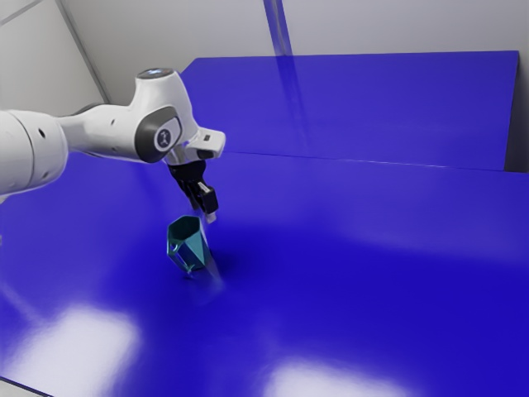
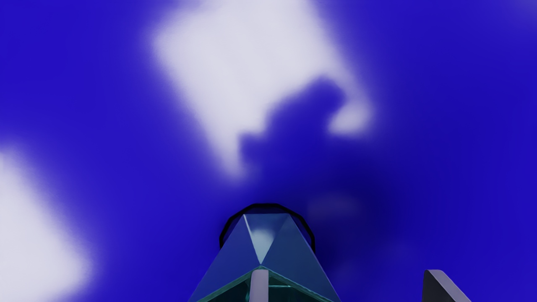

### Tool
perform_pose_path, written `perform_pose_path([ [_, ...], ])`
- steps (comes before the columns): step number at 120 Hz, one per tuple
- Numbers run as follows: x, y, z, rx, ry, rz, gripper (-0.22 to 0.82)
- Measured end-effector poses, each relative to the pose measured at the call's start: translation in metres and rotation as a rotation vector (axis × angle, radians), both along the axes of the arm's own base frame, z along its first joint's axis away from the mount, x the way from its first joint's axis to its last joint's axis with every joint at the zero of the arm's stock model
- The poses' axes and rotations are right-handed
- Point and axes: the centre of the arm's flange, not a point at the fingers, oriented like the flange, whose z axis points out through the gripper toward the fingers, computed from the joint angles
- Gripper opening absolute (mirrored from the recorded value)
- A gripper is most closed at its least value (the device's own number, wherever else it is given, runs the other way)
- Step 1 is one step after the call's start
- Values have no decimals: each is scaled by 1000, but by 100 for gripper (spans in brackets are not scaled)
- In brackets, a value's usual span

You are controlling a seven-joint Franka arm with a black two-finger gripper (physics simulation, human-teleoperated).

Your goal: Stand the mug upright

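Note:
Above the table, the black gripper [image 1: 203,208] points down, close to the rim of the teal faceted mug [image 1: 188,244]. The mug's wide mouth faces mostly upward in the exterior view; whether it stands fully flat or leans a little, I cannot tell. In the wrist view the gripper [image 2: 351,286] is open, its fingers far apart. One finger overlaps the rim of the mug [image 2: 289,256], while the other stands off to one side over blue table. Contact between finger and rim cannot be made out. A dark curved band shows around the mug's far end.
The glossy blue table [image 1: 355,273] carries bright reflections and the arm's shadow. At its back, a blue panel [image 1: 397,107] stands before a pale wall. The arm reaches in from the exterior view's left, above the table.

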Motion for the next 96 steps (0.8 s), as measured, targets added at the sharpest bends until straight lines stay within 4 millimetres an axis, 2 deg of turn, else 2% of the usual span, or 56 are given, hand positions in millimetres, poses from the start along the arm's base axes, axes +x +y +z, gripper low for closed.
perform_pose_path([
  [12, 3, -3, 39, -28, -59, 7, 37],
  [30, 19, -11, 109, -48, -140, 4, 49],
  [46, 32, -4, 147, -42, -133, 49, 54],
  [57, 33, 9, 154, -37, -93, 104, 56],
  [69, 27, 16, 154, -36, -33, 158, 58],
  [96, 17, 18, 147, -30, 48, 237, 60],
])
